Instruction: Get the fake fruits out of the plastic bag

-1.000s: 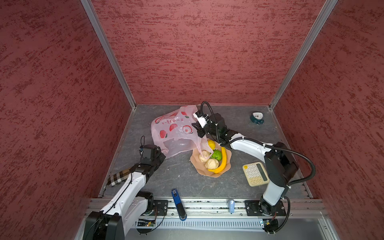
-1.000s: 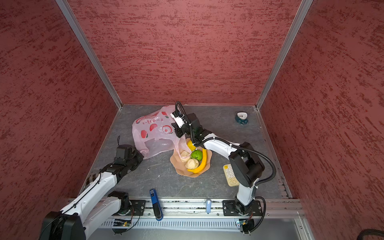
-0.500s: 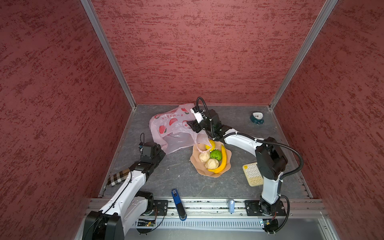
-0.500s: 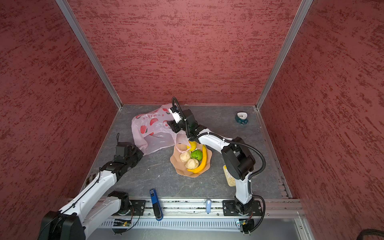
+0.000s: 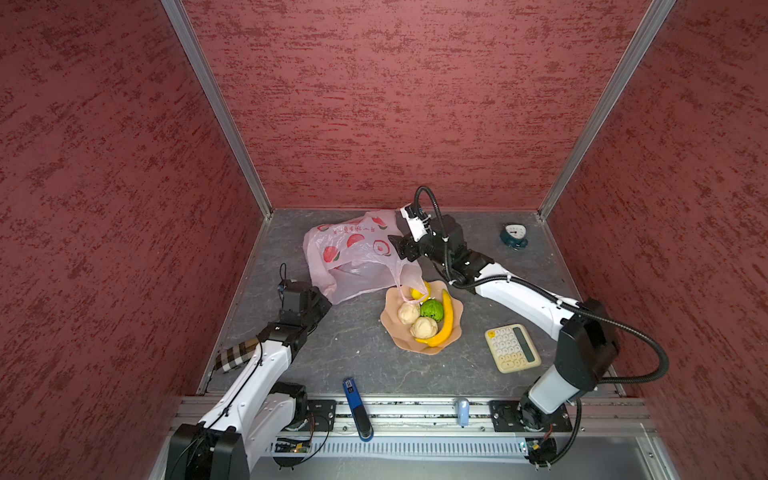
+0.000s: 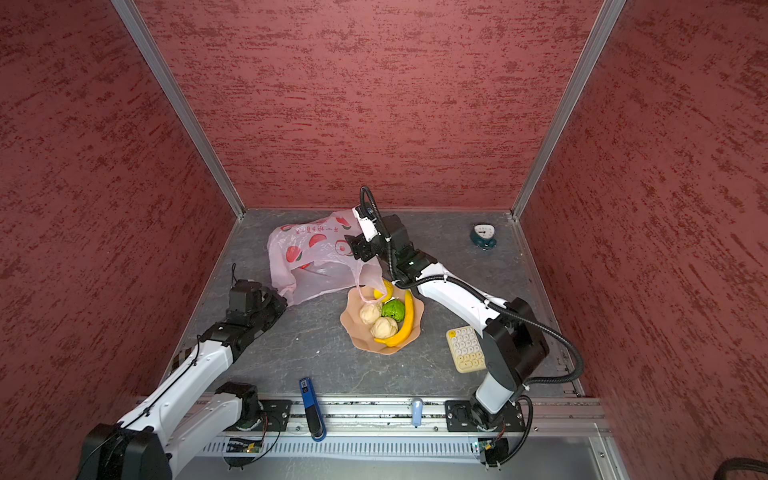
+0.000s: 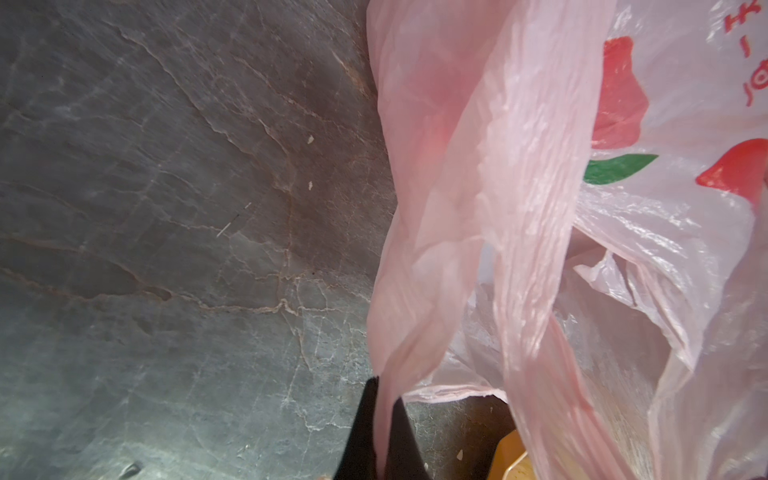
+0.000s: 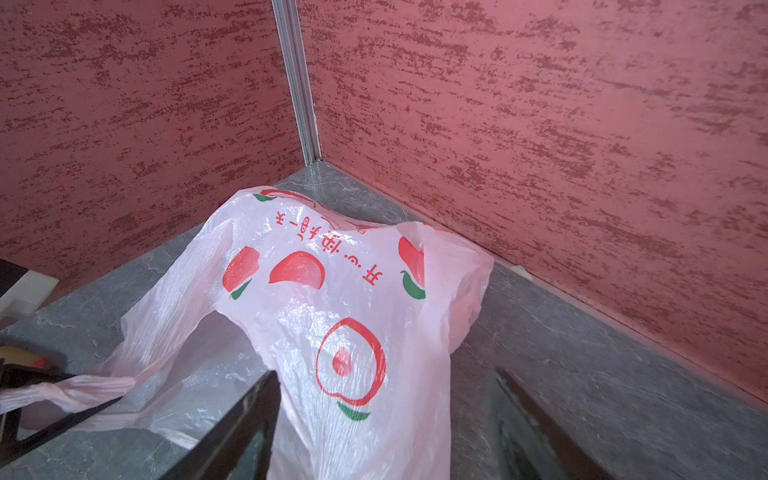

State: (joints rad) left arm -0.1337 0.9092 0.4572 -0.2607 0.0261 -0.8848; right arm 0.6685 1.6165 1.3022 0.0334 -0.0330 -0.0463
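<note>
Two arms work at the plastic bag (image 5: 353,266), which lies crumpled on the table (image 5: 353,357) at 10 o'clock of the bowl (image 5: 395,338). Left arm: stretched low from its base at 7 o'clock, wrist at the bag's 7 o'clock corner. The left gripper (image 7: 384,395) is clamped shut on a twisted handle strip (image 7: 415,324), as the left wrist view shows. Right arm: upper link raised from its base at 5 o'clock, forearm reaching toward 11 o'clock past the bowl, wrist at the bag's 3 o'clock edge. The right gripper (image 8: 386,415) has its jaws spread wide, with bag film lying between them, not pinched. Five fake fruits sit in the bowl, outside the bag: banana (image 5: 445,324), green fruit (image 5: 432,309), two beige balls (image 5: 408,312) and small yellow fruit (image 5: 417,293), the last partly veiled by a handle loop (image 5: 400,282) draped over the rim. Hard to read: both grippers' fingertips are masked by their wrists in both top views, and the right fingers (image 8: 245,419) are blurred. A reddish patch (image 7: 432,137) glows through the film; fruit or print, cannot tell. The bag's interior is not visible.
</note>
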